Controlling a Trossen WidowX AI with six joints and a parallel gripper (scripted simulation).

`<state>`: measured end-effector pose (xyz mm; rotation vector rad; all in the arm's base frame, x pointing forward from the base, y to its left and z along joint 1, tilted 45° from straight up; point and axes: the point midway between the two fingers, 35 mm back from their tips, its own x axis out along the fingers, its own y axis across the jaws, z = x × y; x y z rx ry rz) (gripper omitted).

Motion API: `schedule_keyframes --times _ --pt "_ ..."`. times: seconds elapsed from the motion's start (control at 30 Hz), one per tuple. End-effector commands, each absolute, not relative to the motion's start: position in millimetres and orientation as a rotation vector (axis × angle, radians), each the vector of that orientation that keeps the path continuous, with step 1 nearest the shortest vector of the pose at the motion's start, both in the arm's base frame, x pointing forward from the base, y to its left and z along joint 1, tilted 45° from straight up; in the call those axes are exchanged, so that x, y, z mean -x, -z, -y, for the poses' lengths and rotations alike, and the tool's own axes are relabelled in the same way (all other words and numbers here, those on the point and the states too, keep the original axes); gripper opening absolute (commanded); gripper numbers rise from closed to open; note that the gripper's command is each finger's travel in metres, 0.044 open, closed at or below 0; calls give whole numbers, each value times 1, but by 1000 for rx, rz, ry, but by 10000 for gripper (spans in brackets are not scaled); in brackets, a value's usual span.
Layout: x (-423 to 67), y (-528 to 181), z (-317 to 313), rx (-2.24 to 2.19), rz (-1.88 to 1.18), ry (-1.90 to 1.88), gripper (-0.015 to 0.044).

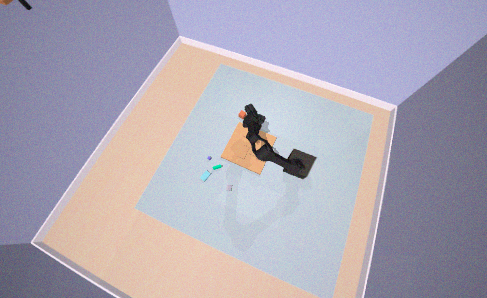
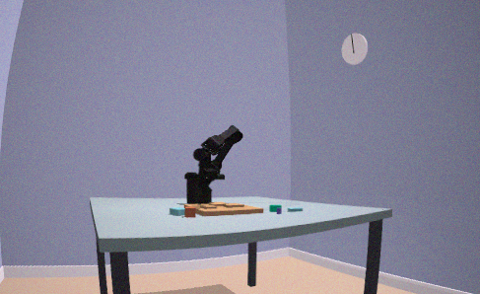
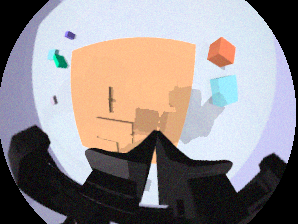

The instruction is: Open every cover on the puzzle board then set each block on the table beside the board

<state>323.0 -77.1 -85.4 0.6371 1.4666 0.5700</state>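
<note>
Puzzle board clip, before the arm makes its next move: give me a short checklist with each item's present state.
1. Gripper holds nothing: ok, fingers shut on nothing.
2. Hand raised above the flat orange wooden puzzle board: ok, the exterior view shows it well above the pale blue table.
3. Blocks resting off the board: ok for the orange cube, light cyan block, green block and small purple block.
4. Every cover open: cannot tell, the board's surface detail is too faint.
5. Every well emptied: cannot tell, for the same reason.
</note>
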Motion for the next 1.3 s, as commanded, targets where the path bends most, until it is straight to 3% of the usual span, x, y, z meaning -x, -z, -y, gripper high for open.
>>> schedule_keyframes --times 0.0,1.27 --pt "-322 85 76 -640 -1465 -575 0" --pt "-324 103 58 -640 -1465 -575 0"
